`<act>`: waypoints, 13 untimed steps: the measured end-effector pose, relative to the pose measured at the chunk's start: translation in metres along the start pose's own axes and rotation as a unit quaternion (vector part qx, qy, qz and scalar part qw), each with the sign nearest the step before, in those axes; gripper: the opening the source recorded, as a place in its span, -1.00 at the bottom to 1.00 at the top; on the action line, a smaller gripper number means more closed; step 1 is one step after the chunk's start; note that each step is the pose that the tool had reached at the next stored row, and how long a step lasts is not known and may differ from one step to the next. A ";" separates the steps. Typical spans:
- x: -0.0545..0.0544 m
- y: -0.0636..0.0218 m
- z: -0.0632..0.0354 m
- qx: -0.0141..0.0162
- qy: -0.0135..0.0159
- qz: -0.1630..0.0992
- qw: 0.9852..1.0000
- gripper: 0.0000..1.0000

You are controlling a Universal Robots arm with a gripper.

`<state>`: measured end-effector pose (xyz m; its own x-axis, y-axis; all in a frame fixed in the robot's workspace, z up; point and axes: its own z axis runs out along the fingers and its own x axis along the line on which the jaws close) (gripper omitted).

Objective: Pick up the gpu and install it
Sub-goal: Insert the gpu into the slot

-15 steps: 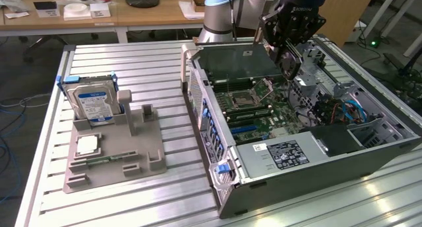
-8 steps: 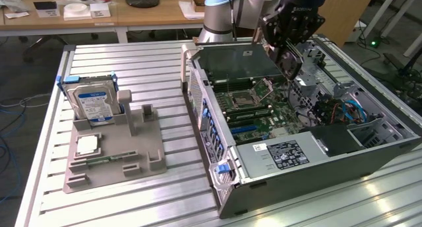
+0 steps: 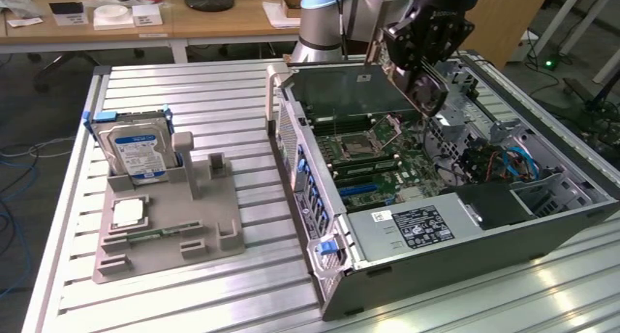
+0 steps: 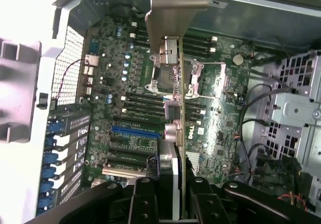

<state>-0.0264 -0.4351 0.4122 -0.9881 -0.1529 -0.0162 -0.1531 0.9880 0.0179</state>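
Gripper [image 4: 170, 186] clamps the gpu [image 4: 171, 18], seemingly a light, stiff but fragile card best held by its edges, above the motherboard [image 4: 120, 73], upper right of the exterior view.

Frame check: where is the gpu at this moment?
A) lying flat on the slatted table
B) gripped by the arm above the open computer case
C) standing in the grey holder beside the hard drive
B: the gripper is clamped on the gpu, which hangs on edge over the motherboard of the open computer case.
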 end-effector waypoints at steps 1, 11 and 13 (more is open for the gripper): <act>0.000 0.0000 0.0000 0.000 0.000 -0.007 1.000 -0.44; 0.000 0.0000 0.0000 -0.001 0.001 -0.073 0.997 -0.44; 0.000 0.0000 0.0000 -0.001 0.002 -0.086 0.996 -0.44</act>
<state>-0.0264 -0.4351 0.4122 -0.9473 -0.3200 -0.0162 -0.3203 0.9471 0.0180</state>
